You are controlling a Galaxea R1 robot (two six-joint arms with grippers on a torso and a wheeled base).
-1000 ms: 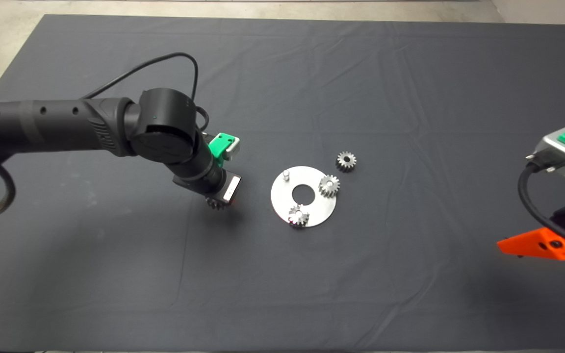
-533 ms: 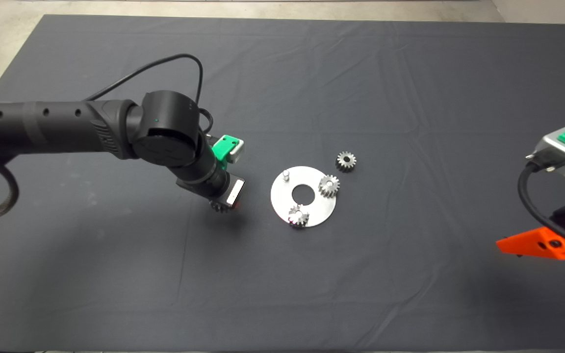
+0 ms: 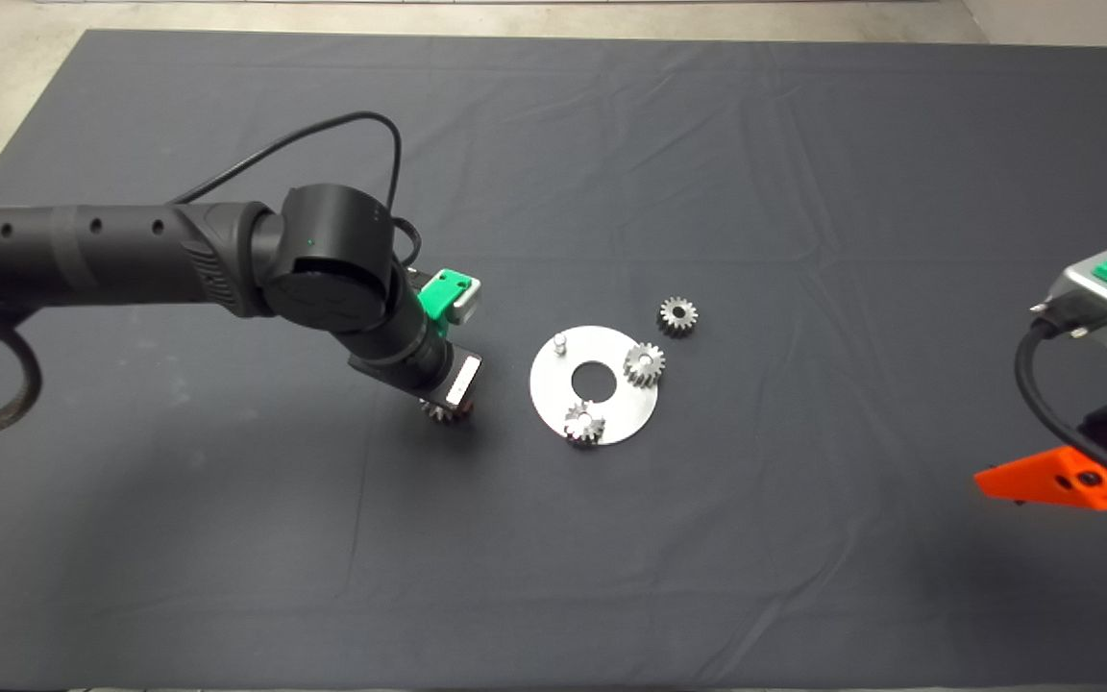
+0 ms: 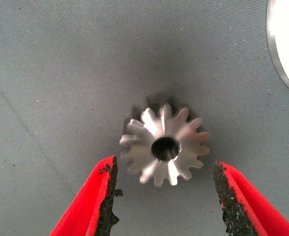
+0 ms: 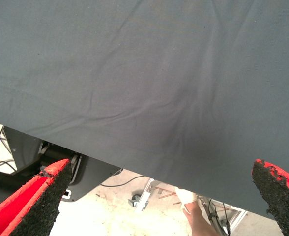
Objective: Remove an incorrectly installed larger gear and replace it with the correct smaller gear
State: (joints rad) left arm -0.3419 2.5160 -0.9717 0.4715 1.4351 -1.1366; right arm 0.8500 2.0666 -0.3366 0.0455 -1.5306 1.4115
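My left gripper hovers with its 2 red fingers spread apart, untouching, around the larger shiny silver spur gear, which lies flat on the dark mat beside the round silver plate. The smaller grey-silver spur gear lies just beyond that plate's far rim. My right gripper waits, fingers wide apart, at the mat's right edge.

The light is even and soft from above. The left arm throws a faint shadow on the mat. The larger gear shows bright glare.

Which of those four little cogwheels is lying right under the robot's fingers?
The larger gear, flat on the mat left of the round plate, between the left gripper's open fingers. Two others sit on the plate; one lies beyond it.
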